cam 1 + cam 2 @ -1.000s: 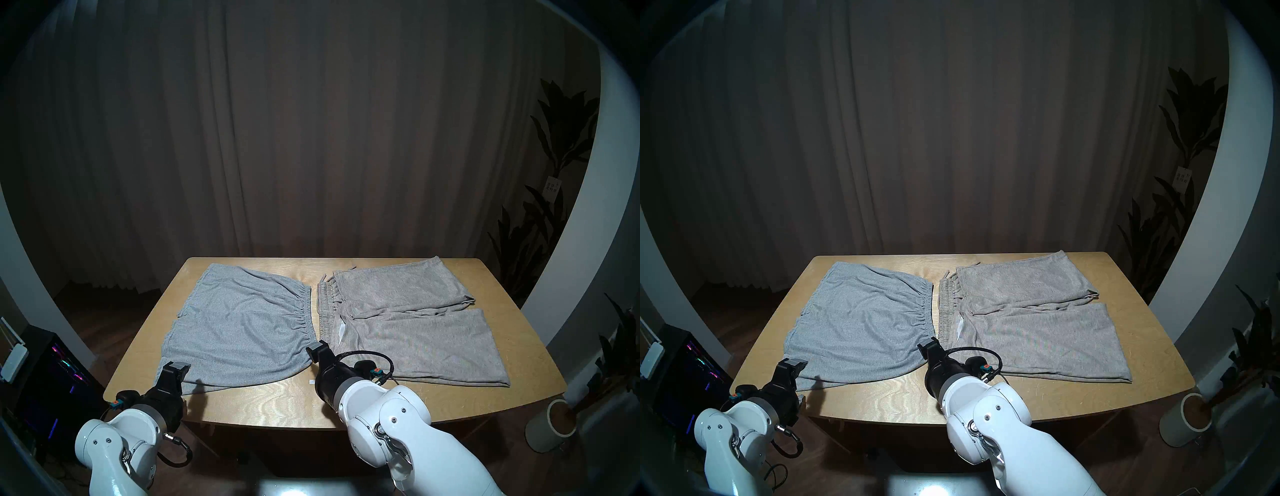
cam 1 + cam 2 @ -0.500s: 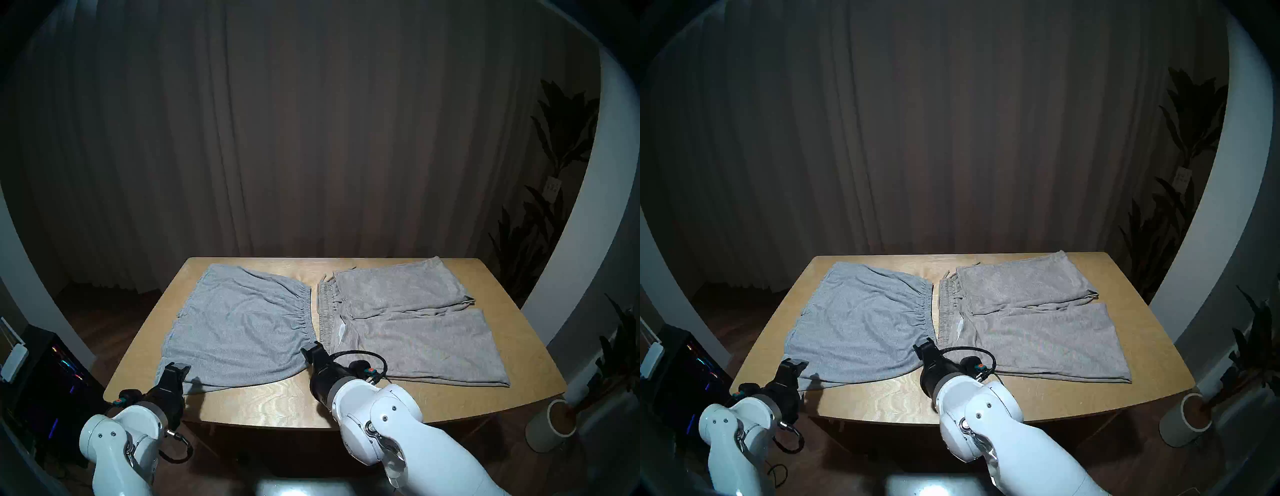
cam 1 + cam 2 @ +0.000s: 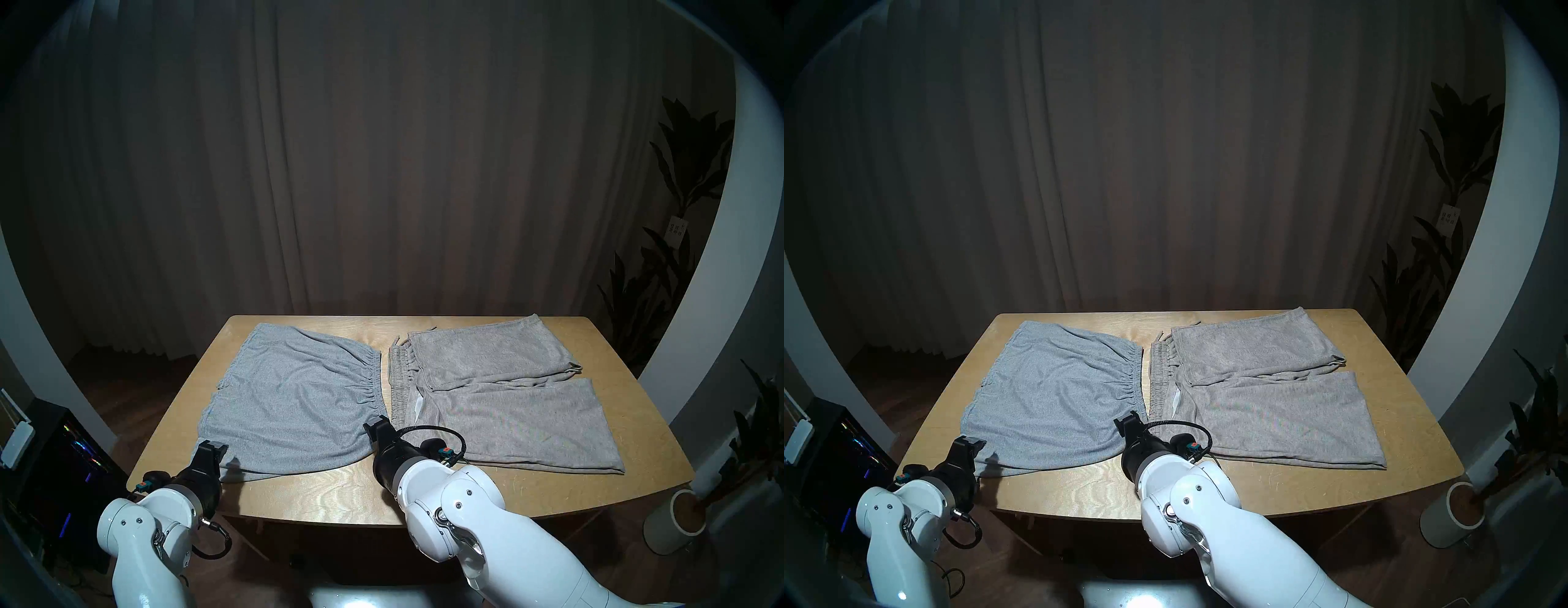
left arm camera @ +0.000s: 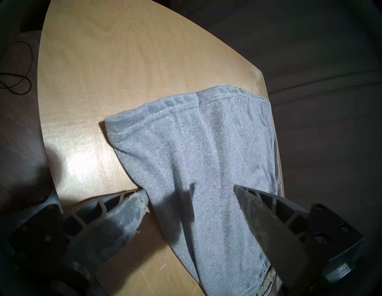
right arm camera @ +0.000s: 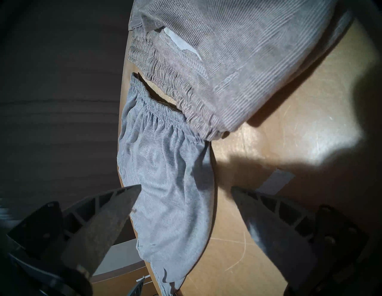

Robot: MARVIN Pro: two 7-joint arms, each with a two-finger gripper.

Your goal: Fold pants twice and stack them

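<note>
Light grey pants (image 3: 292,395) lie flat on the left half of the wooden table (image 3: 322,488), with the gathered waistband toward the middle. Larger beige-grey pants (image 3: 509,407) are spread on the right half, one leg folded over. My left gripper (image 3: 212,448) stands open at the grey pair's near hem corner. In the left wrist view the grey cloth (image 4: 196,161) runs between the left gripper's (image 4: 190,192) fingers. My right gripper (image 3: 377,426) is open at the near waistband corner. The right wrist view shows the grey pants (image 5: 171,177) between the right gripper's (image 5: 185,188) spread fingers.
A small white tape mark (image 5: 277,179) sits on the table near my right gripper. On the floor, a potted plant (image 3: 674,526) stands at the right and a dark computer case (image 3: 55,458) at the left. A curtain hangs behind the table.
My right gripper has slid left to the grey pants' near waistband corner. The left gripper has edged forward over the near hem corner. Both pairs lie as before.
</note>
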